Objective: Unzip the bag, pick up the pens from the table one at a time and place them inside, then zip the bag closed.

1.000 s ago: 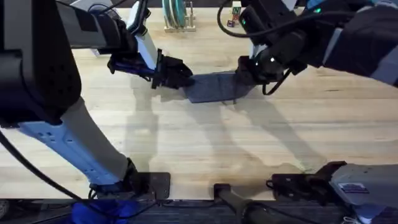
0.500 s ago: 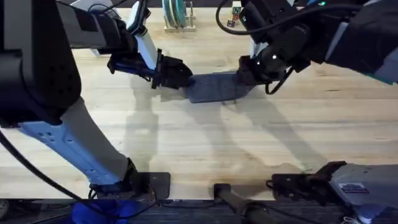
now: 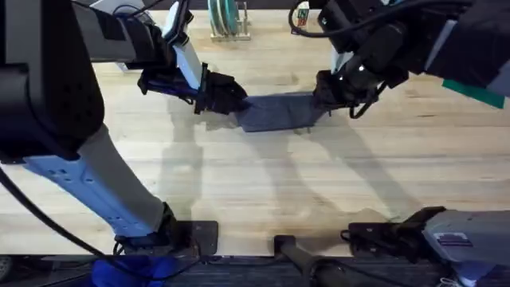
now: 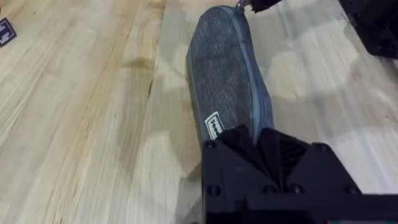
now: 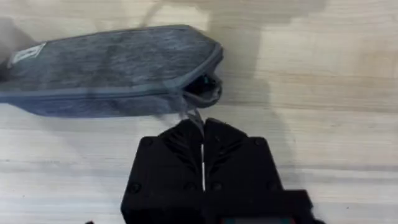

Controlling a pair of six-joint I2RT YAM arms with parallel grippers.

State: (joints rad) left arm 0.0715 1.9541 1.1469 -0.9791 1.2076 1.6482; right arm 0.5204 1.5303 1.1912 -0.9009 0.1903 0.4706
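Bag point(image 3: 277, 112) lies flat on the table point(image 3: 263, 191), toward the far edge, about mid-width, long axis running left-right. Left gripper point(image 3: 231, 97) is clamped on the bag's left end; in the left wrist view its fingers point(image 4: 264, 146) pinch the fabric next to a small white label point(image 4: 213, 126). Right gripper point(image 3: 328, 94) is at the bag's right end, jaws closed on the zipper pull point(image 5: 194, 117). Zipper gapes slightly at that end. At the far edge stands a rack point(image 3: 227, 20).
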